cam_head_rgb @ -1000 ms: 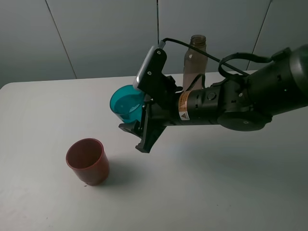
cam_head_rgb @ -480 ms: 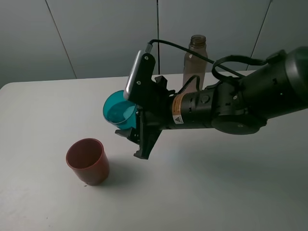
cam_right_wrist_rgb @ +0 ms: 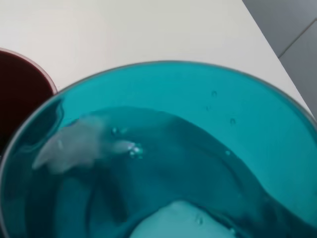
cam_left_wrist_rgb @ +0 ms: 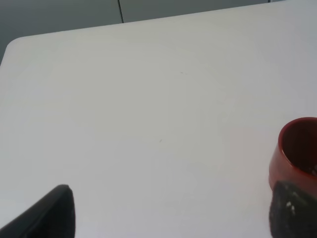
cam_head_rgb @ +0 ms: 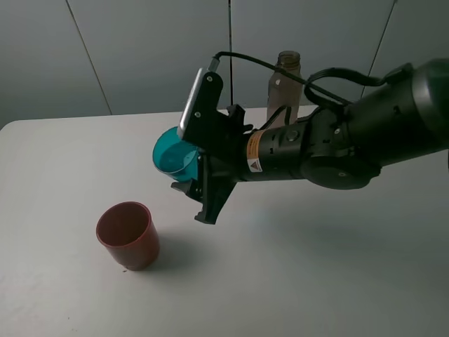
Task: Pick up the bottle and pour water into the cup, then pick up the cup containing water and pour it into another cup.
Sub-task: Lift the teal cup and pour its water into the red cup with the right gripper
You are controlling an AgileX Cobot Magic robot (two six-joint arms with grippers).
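One marking alone shows: a small orange-and-white sticker [cam_head_rgb: 253, 156] wrapped round the black cylindrical wrist of the right robot arm [cam_head_rgb: 337, 140], seen from the high exterior camera. Its pale lower end bears what looks like a tiny dark warning triangle, but any print on the sticker is too small to read. In both wrist views no word, brand or number can be made out, so nothing in view is legible.
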